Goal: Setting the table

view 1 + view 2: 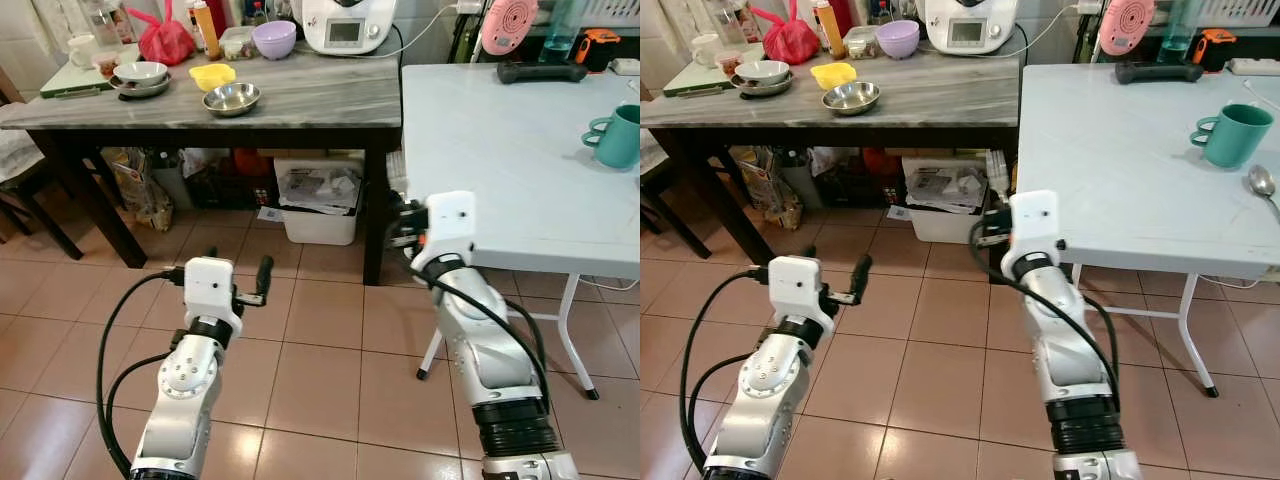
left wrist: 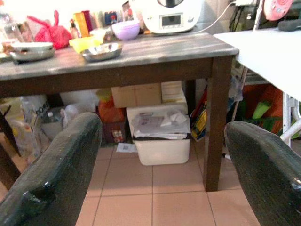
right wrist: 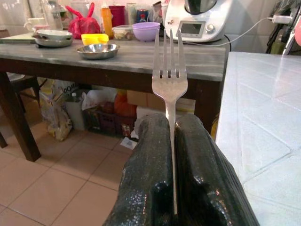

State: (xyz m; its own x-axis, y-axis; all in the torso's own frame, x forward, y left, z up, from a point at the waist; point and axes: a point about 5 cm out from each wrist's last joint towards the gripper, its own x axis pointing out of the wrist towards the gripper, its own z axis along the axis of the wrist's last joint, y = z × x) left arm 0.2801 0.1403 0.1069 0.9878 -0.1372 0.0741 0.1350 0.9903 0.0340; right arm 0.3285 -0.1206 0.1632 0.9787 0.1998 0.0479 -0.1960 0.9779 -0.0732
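Right wrist view: a silver metal fork [image 3: 170,80] is clamped upright at frame centre by the right gripper [image 3: 175,136]; the left gripper [image 2: 160,165] is spread empty. Carrying step judged; placement beside the teal mug [image 1: 1228,133] on the white table [image 1: 1120,170] is called for.

Two tables before us.
Our white table [image 1: 1120,170] carries a green mug [image 1: 1230,134] and spoon [image 1: 1262,182]; the marble table [image 1: 930,95] carries bowls.
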